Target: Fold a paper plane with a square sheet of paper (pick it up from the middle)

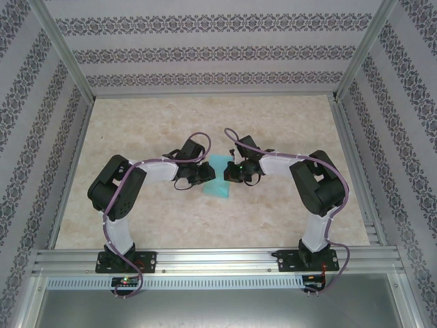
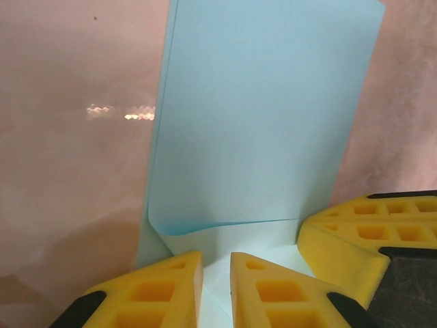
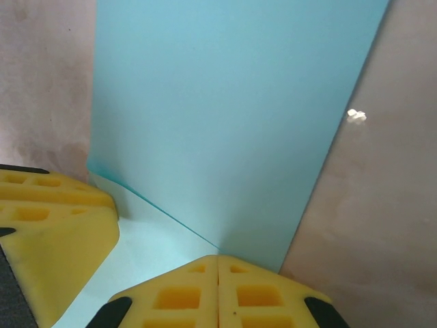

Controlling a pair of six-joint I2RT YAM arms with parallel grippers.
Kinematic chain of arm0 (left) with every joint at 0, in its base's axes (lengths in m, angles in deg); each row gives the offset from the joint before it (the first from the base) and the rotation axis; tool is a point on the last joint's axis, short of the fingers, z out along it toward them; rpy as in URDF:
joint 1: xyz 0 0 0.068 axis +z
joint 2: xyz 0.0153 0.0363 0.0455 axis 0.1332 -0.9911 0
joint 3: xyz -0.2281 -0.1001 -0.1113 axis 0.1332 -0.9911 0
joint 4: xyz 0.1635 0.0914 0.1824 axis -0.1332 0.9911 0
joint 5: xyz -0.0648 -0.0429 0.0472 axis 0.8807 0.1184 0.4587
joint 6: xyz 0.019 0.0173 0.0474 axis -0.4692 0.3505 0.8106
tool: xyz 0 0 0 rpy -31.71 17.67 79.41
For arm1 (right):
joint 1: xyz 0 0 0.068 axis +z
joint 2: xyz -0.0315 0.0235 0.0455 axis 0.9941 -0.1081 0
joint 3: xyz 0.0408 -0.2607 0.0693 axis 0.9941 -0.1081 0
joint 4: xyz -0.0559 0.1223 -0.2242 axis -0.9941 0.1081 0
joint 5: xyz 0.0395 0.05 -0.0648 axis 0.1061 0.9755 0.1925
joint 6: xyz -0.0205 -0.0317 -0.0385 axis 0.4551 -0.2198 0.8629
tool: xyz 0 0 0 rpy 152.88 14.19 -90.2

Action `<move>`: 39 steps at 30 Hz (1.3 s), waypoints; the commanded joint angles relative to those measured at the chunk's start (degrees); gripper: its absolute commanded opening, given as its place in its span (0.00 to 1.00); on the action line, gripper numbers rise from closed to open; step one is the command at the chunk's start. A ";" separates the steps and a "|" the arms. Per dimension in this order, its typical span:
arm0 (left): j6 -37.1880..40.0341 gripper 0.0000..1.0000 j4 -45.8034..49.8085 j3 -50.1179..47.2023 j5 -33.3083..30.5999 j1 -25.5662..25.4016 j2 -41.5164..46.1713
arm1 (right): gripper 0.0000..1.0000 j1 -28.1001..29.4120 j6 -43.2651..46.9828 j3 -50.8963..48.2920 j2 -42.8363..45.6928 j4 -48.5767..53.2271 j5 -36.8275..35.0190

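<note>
seemingly first fold of thin turquoise square paper sheet (image 1: 220,184); left gripper (image 2: 216,258) jaws slightly parted, right gripper (image 3: 218,260) jaws closed; next, flatten crease.

robot lab test cell: aluminium frame (image 1: 218,258), wallpapered panel walls (image 1: 212,41), marble-look tabletop (image 1: 205,225).

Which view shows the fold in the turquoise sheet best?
Left wrist: the square sheet of paper is close, its flap's curled fold edge plain. Right wrist shows a flap and crease; top external, a small distant patch.
</note>
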 commanded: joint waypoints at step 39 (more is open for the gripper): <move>0.10 0.20 8.75 2.60 -11.30 0.70 -0.60 | 0.07 0.85 2.11 -1.39 -3.65 5.82 -7.73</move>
